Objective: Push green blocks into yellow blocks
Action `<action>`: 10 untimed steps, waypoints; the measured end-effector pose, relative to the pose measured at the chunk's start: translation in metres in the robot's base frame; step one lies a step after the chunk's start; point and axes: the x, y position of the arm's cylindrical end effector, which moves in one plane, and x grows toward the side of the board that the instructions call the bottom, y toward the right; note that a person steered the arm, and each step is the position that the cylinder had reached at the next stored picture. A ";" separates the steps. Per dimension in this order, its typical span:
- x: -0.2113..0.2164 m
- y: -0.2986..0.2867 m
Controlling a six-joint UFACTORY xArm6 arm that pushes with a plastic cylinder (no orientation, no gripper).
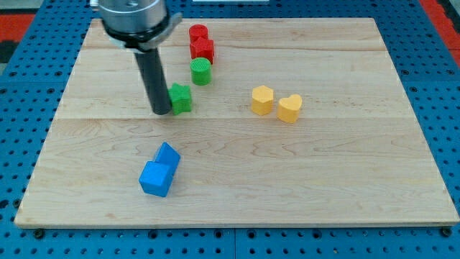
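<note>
My tip (161, 111) stands on the board, touching the left side of a green star-shaped block (181, 98). A green cylinder (200, 71) stands just up and to the right of that block. Two yellow blocks sit to the right: a yellow hexagonal block (262, 100) and a yellow heart-shaped block (290, 108), close together. The green star block lies about a hundred pixels left of the yellow hexagonal block.
Two red blocks sit near the view's top, a red cylinder (198, 33) and a red block (203, 50) just above the green cylinder. Two blue blocks lie lower left, a blue cube (156, 178) and a blue block (168, 155). The wooden board (345, 180) lies on a blue pegboard.
</note>
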 end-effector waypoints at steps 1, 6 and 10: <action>0.000 0.016; -0.168 0.009; -0.064 -0.061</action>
